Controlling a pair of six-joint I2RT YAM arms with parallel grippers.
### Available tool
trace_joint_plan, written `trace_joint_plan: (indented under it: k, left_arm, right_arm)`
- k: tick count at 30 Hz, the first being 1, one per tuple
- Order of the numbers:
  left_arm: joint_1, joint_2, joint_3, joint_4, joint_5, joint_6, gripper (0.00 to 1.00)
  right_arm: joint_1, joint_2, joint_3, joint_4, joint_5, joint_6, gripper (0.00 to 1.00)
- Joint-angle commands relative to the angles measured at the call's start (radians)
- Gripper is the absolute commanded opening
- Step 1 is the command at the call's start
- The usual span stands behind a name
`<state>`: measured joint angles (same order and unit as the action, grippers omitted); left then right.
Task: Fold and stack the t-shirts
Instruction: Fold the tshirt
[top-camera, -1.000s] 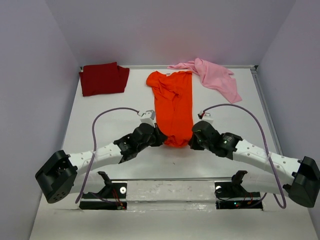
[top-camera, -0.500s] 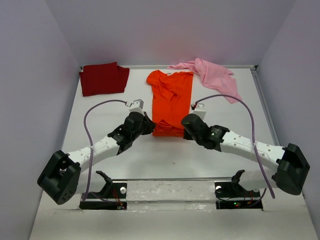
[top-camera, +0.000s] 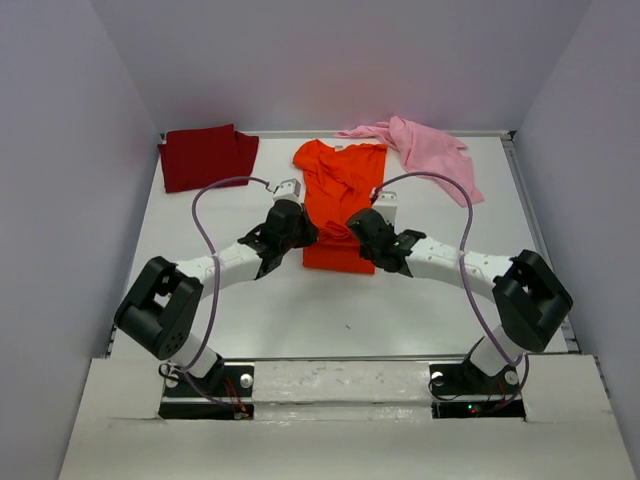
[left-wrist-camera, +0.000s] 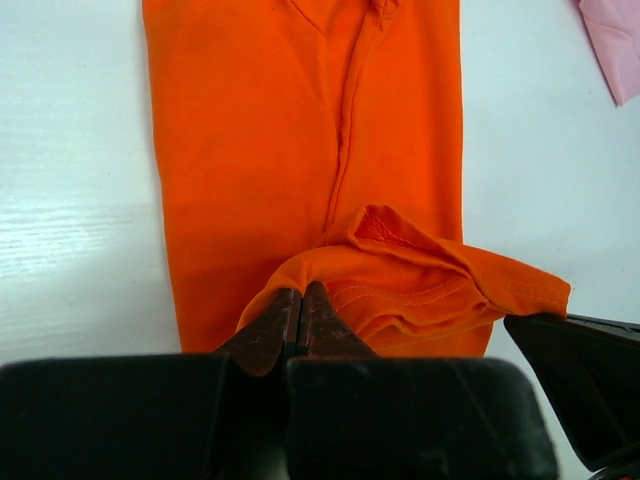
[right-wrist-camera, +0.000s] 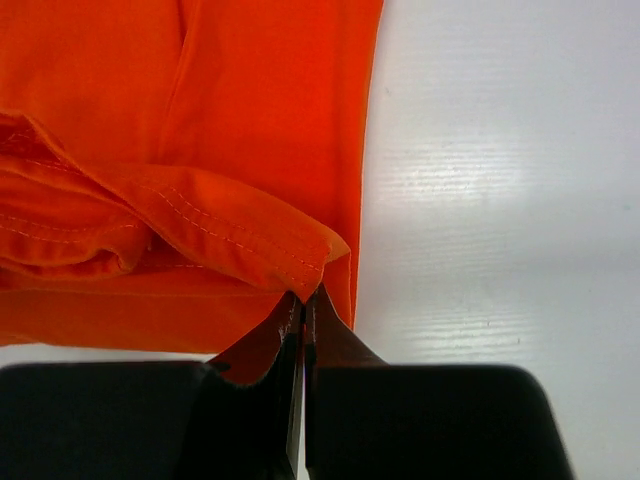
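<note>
Hem corners of the orange t-shirt (top-camera: 345, 185) sit pinched in left gripper (left-wrist-camera: 301, 305) and right gripper (right-wrist-camera: 303, 310); its length runs toward the tabletop's (top-camera: 330, 310) far edge.

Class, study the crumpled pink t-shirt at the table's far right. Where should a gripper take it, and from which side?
On the pink t-shirt, probably the near-right corner, approached from the near side: it lies flat on the table, apart from the bunched folds at the back edge.

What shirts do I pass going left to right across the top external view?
dark red t-shirt → orange t-shirt → pink t-shirt
</note>
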<state>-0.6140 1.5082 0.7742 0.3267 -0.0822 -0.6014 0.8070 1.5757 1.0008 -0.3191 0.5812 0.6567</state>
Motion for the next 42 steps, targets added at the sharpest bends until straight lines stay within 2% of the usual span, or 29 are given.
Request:
trace_joint_plan:
  k: [1,12,19,20,21,22,23,24,25,26,27,28,33,35,38,42]
  left_arm:
    - [0.014,0.033,0.1,0.045,-0.011,0.048,0.0]
    - [0.075,0.142,0.266,0.0,0.021,0.068,0.0]
    - [0.108,0.225,0.321,-0.012,0.004,0.063,0.01]
    - [0.114,0.246,0.326,-0.018,-0.005,0.061,0.11]
    - [0.117,0.257,0.335,-0.026,-0.022,0.061,0.38]
    - [0.117,0.268,0.355,-0.043,-0.034,0.064,0.46]
    - [0.117,0.274,0.359,-0.046,-0.047,0.069,0.51]
    - [0.117,0.279,0.364,-0.051,-0.059,0.078,0.59]
    - [0.117,0.277,0.367,-0.055,-0.082,0.083,0.71]
    - [0.117,0.268,0.367,-0.055,-0.086,0.087,0.76]
    - [0.12,0.264,0.372,-0.06,-0.093,0.098,0.79]
    - [0.12,0.258,0.381,-0.072,-0.102,0.101,0.84]
    - [0.122,0.169,0.474,-0.178,-0.088,0.133,0.85]
    - [0.125,0.143,0.555,-0.257,-0.07,0.153,0.85]
    - [0.146,0.097,0.671,-0.374,-0.044,0.19,0.85]
    - [0.212,0.055,0.738,-0.459,0.061,0.236,0.85]
  right_arm:
    - [-0.035,0.032,0.09,0.078,0.06,-0.049,0.0]
    - [-0.117,0.153,0.229,0.095,0.014,-0.106,0.0]
    - [-0.149,0.259,0.301,0.113,-0.011,-0.138,0.0]
    - [-0.149,0.276,0.306,0.129,-0.017,-0.153,0.0]
    - [-0.149,0.294,0.32,0.136,-0.012,-0.166,0.0]
    - [-0.158,0.331,0.326,0.161,-0.014,-0.18,0.0]
    - [-0.158,0.349,0.337,0.164,-0.015,-0.189,0.05]
    - [-0.158,0.366,0.349,0.164,-0.011,-0.196,0.17]
    - [-0.167,0.38,0.37,0.158,-0.008,-0.197,0.29]
    - [-0.167,0.392,0.375,0.155,-0.003,-0.192,0.35]
    - [-0.167,0.392,0.378,0.155,-0.003,-0.193,0.47]
    - [-0.167,0.386,0.38,0.153,-0.003,-0.195,0.52]
    - [-0.167,0.316,0.374,0.141,-0.032,-0.216,0.54]
    - [-0.167,0.291,0.369,0.14,-0.053,-0.229,0.54]
    - [-0.167,0.265,0.372,0.144,-0.139,-0.262,0.47]
    - [-0.167,0.287,0.406,0.124,-0.251,-0.278,0.5]
